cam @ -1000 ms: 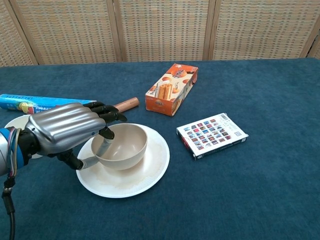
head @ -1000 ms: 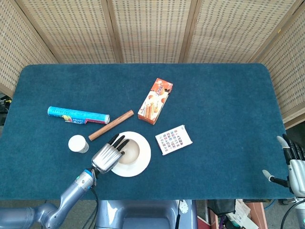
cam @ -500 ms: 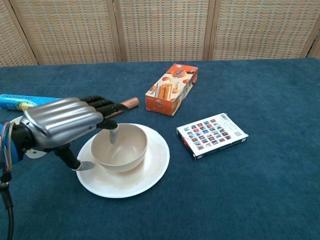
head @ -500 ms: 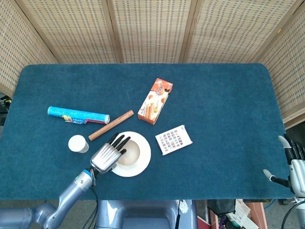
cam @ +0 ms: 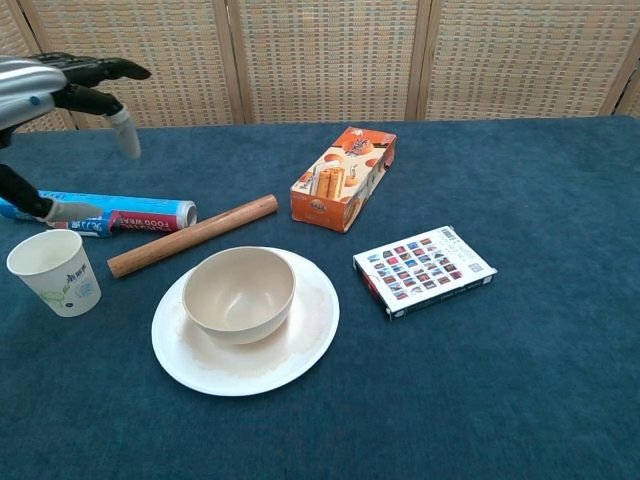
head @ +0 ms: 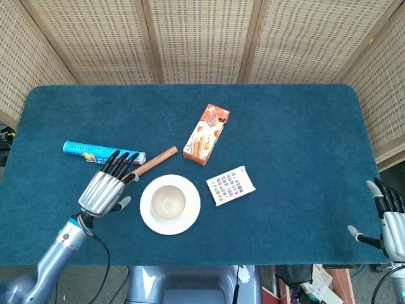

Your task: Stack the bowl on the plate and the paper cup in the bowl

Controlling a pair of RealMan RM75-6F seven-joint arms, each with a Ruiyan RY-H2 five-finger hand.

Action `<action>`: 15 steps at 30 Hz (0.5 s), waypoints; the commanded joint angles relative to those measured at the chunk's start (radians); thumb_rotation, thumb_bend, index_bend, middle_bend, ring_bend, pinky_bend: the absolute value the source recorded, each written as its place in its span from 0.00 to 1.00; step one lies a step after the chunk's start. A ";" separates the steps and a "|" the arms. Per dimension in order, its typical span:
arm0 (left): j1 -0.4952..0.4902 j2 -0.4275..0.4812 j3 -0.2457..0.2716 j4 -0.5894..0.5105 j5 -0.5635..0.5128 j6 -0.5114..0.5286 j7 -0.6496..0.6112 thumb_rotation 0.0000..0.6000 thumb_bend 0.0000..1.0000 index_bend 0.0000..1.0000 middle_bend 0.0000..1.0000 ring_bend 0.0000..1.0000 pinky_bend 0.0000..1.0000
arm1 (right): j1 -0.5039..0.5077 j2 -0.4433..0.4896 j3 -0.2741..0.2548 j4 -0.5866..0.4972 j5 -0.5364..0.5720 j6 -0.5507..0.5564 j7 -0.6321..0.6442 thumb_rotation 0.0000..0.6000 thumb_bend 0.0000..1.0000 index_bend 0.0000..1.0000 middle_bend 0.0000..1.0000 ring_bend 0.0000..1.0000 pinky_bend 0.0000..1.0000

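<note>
My left hand (head: 104, 187) is raised above the table, fingers spread apart, holding nothing; in the chest view it shows at the top left corner, well above the paper cup (cam: 55, 272). The cup stands upright on the blue cloth directly under that hand, hidden by it in the head view. To the right of my left hand sits the beige bowl (head: 168, 202), already on the white plate (head: 188, 215), bowl empty, cup not in it. Just past my fingertips (head: 120, 159) lies the wooden rolling pin (head: 150, 164), slanted, its near end close to the hand. Beyond the fingertips and a bit left lies the food wrap box (head: 88, 151), blue, lying flat. Further right of the plate is a card box with small pictures on it (head: 230, 185), and past the rolling pin an orange snack box (head: 206, 133), both well apart from my hand. My right hand (head: 390, 221) is at the far right edge, off the table (head: 297, 120), only partly in view; can't tell how its fingers are set
</note>
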 commanded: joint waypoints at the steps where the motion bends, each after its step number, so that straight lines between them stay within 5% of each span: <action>1: 0.041 0.041 0.033 0.017 0.024 0.027 -0.020 1.00 0.23 0.37 0.00 0.00 0.00 | 0.000 0.000 0.000 -0.001 0.001 -0.001 -0.002 1.00 0.15 0.00 0.00 0.00 0.00; 15: 0.133 0.010 0.091 0.211 0.031 0.034 -0.157 1.00 0.23 0.42 0.00 0.00 0.00 | 0.001 -0.002 -0.003 -0.009 -0.005 -0.001 -0.018 1.00 0.15 0.00 0.00 0.00 0.00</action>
